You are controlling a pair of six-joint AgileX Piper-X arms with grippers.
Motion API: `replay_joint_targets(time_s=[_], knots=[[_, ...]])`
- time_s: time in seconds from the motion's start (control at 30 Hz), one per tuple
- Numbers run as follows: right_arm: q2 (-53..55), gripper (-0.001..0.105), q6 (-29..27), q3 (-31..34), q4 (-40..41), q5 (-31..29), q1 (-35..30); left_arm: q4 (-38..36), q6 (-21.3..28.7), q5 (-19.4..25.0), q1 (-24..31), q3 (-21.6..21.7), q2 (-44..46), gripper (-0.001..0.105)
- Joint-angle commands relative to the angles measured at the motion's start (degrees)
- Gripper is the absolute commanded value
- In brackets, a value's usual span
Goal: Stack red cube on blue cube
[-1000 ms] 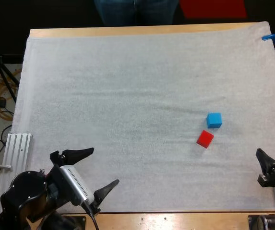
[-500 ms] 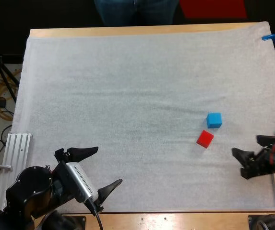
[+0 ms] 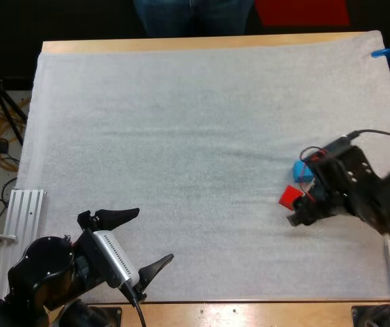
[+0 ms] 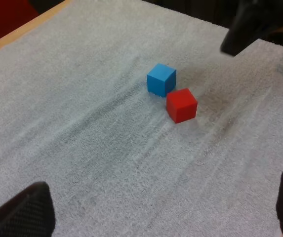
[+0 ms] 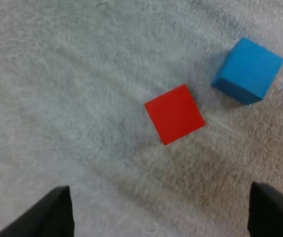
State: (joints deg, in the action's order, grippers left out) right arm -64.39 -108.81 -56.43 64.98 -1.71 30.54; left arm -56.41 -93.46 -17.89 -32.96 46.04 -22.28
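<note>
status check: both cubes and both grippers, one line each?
red cube: flat on the mat, not held, beside the blue cube, not stacked.
blue cube: flat on the mat, nothing on top.
right gripper: fingers open, empty, above the mat near the red cube.
left gripper: fingers open, empty, at the mat's near left, far from both cubes.

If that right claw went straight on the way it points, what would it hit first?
Probably the red cube: it lies straight ahead of the right gripper, centred between its open fingers. The blue cube sits farther off, to one side.
</note>
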Motion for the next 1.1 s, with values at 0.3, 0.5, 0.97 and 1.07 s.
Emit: replay_joint_targets(time_s=[0.3, 0.5, 0.97, 1.07], knots=[[-13.1, 0.069, -1.2, -1.6, -4.4, -2.4, 0.0, 0.7, 0.0, -0.4, -0.2, 0.3, 0.0, 0.087], [-19.0, 0.069, -1.2, -1.6, -6.3, -2.4, 0.0, 0.7, 0.0, -0.4, -0.2, 0.3, 0.0, 0.087], [-28.6, 0.069, -1.5, -1.6, -11.4, -2.4, -0.5, 0.7, 0.0, -0.4, -0.2, 0.3, 0.0, 0.087], [-30.2, 0.069, -1.6, -1.6, -11.4, -2.4, -0.6, 0.7, -0.2, -0.4, -0.2, 0.3, 0.0, 0.087]])
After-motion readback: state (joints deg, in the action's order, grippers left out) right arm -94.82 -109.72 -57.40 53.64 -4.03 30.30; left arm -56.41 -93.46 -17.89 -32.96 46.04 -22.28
